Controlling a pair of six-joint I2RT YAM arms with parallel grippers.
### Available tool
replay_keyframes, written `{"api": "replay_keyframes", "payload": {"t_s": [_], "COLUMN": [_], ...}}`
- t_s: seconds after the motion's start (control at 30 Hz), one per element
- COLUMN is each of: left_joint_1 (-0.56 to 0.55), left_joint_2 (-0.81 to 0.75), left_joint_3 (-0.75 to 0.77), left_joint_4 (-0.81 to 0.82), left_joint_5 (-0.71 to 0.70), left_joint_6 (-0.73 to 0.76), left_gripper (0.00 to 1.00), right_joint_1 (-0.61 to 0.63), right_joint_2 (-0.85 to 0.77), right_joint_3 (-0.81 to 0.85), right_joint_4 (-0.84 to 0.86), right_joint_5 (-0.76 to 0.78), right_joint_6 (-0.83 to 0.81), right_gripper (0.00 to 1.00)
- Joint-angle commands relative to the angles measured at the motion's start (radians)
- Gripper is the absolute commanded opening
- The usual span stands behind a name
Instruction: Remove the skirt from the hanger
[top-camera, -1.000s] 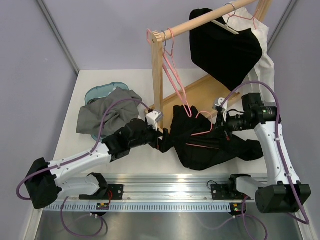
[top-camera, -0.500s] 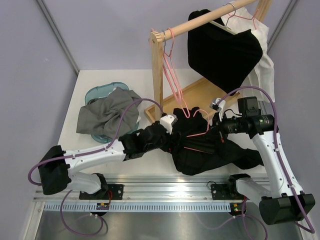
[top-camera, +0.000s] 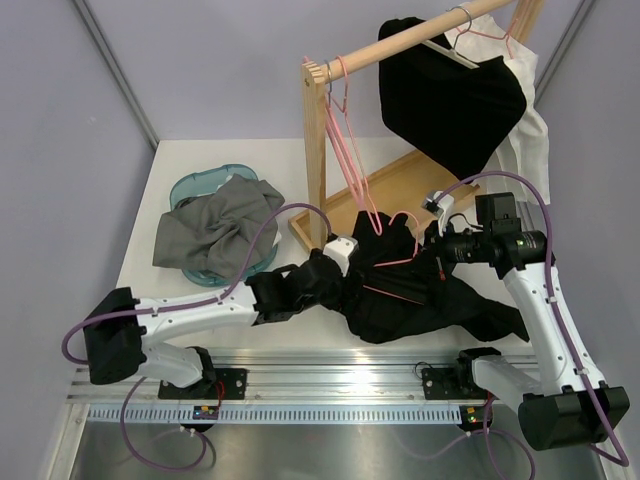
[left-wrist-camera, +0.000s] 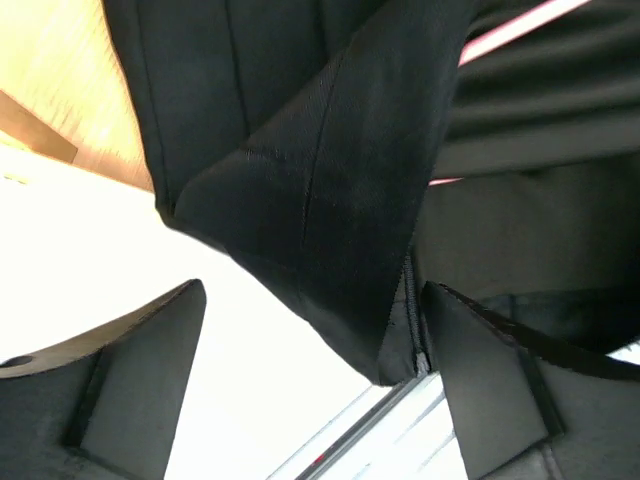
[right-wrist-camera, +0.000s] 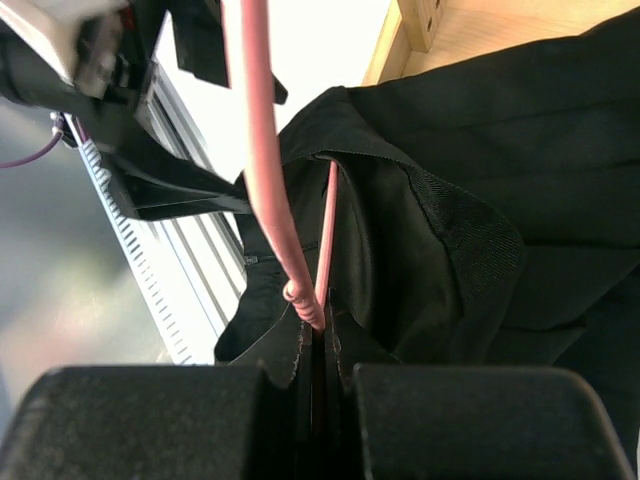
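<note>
The black skirt (top-camera: 420, 300) lies bunched on the table, still threaded on a pink wire hanger (top-camera: 398, 262). My right gripper (top-camera: 432, 255) is shut on the hanger's wire; in the right wrist view the pink wire (right-wrist-camera: 262, 160) runs down into the closed gripper (right-wrist-camera: 320, 345), with the skirt (right-wrist-camera: 480, 200) draped behind. My left gripper (top-camera: 335, 280) is at the skirt's left edge. In the left wrist view it (left-wrist-camera: 312, 300) is open, and a corner of the skirt (left-wrist-camera: 330, 180) hangs between the fingers, close to the right one. A pink hanger bar (left-wrist-camera: 520, 22) shows at the top.
A wooden rack (top-camera: 318, 150) stands behind, with an empty pink hanger (top-camera: 345, 140), a black garment (top-camera: 450, 100) and a white garment (top-camera: 530, 130). Its wooden base (top-camera: 400, 185) lies behind the skirt. A grey cloth (top-camera: 215, 230) sits on a teal basin at left. The metal rail (top-camera: 340, 375) runs along the front.
My left arm has moved right and pushed the skirt's left edge inward. The right gripper has barely moved with the hanger. The skirt now lies more bunched.
</note>
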Motion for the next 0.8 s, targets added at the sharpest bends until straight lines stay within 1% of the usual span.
{"api": "replay_keyframes", "payload": {"t_s": [0.0,0.03,0.07,0.1,0.13,0.17,0.2,0.27,0.3,0.33,0.43,0.57,0.77], "left_joint_1": [-0.009,-0.009,-0.009,-0.007,-0.007,-0.004,0.0,0.014,0.02,0.026,0.063,0.111,0.213], "left_joint_2": [0.044,0.051,0.059,0.071,0.08,0.085,0.096,0.097,0.096,0.091,0.067,0.009,-0.123], "left_joint_3": [0.054,0.06,0.065,0.069,0.078,0.083,0.088,0.089,0.088,0.086,0.069,0.03,-0.069], "left_joint_4": [-0.03,-0.042,-0.067,-0.079,-0.091,-0.113,-0.119,-0.136,-0.139,-0.144,-0.139,-0.147,-0.168], "left_joint_5": [-0.141,-0.167,-0.194,-0.243,-0.264,-0.279,-0.302,-0.316,-0.331,-0.336,-0.328,-0.305,-0.268], "left_joint_6": [-0.007,-0.013,-0.028,-0.036,-0.042,-0.054,-0.062,-0.082,-0.09,-0.099,-0.127,-0.15,-0.162], "left_gripper": [0.83,0.8,0.69,0.62,0.56,0.53,0.46,0.36,0.23,0.16,0.0,0.0,0.0], "right_joint_1": [0.006,0.006,0.006,0.008,0.008,0.006,0.006,0.006,0.006,0.006,0.006,0.006,0.005], "right_joint_2": [-0.027,-0.028,-0.03,-0.033,-0.033,-0.034,-0.036,-0.036,-0.039,-0.039,-0.043,-0.057,-0.07], "right_joint_3": [0.01,0.01,0.011,0.01,0.01,0.01,0.008,0.011,0.01,0.01,0.011,0.007,0.005], "right_joint_4": [0.031,0.028,0.027,0.022,0.021,0.016,0.011,0.001,-0.008,-0.015,-0.051,-0.132,-0.185], "right_joint_5": [0.005,0.002,0.002,0.001,-0.001,-0.001,-0.001,-0.009,-0.013,-0.019,-0.042,-0.061,-0.05], "right_joint_6": [0.046,0.044,0.041,0.04,0.037,0.032,0.029,0.014,0.006,0.0,-0.043,-0.167,-0.252], "right_gripper": [0.0,0.0,0.0,0.0,0.0,0.0,0.0,0.0,0.0,0.0,0.0,0.0,0.0]}}
